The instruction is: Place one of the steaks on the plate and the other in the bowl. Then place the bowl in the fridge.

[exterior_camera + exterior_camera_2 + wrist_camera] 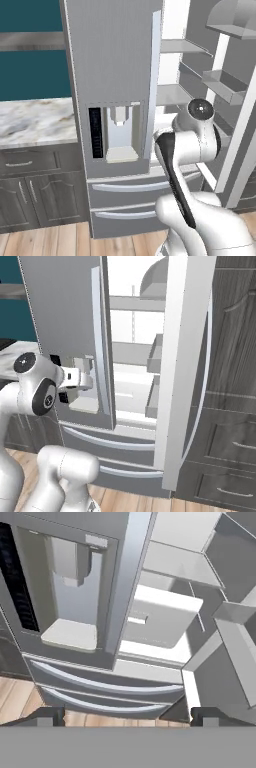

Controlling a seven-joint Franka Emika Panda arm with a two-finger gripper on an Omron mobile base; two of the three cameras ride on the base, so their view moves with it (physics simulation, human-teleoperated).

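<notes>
1. Your gripper (125,714) stands with its jaws spread as wide as they go and nothing between them; both dark tips show in the hand view with bare space between.
2. Straight ahead of the gripper is the fridge (115,75). Its left door, the one with the water dispenser (70,592), is closed, or nearly so, and lies ahead and to the gripper's left; the right door (182,371) is swung open, so the white interior opens ahead and to the right.
3. That opening is what any coming move turns on: the white shelves (170,562) run crosswise to your approach, one above another, and a white drawer box (160,619) sits below them, just right of the closed door's edge.
4. Below the gripper, two lower drawers (105,687) with curved bar handles span the fridge front, over a wood floor (45,240).
5. I cannot find the bowl, the plate or the steaks from here, so I cannot say whether the bowl is inside.
6. Left of the fridge runs a marble counter (35,120) over dark cabinets (35,190); dark cabinets (230,421) also stand right of the open door.
</notes>
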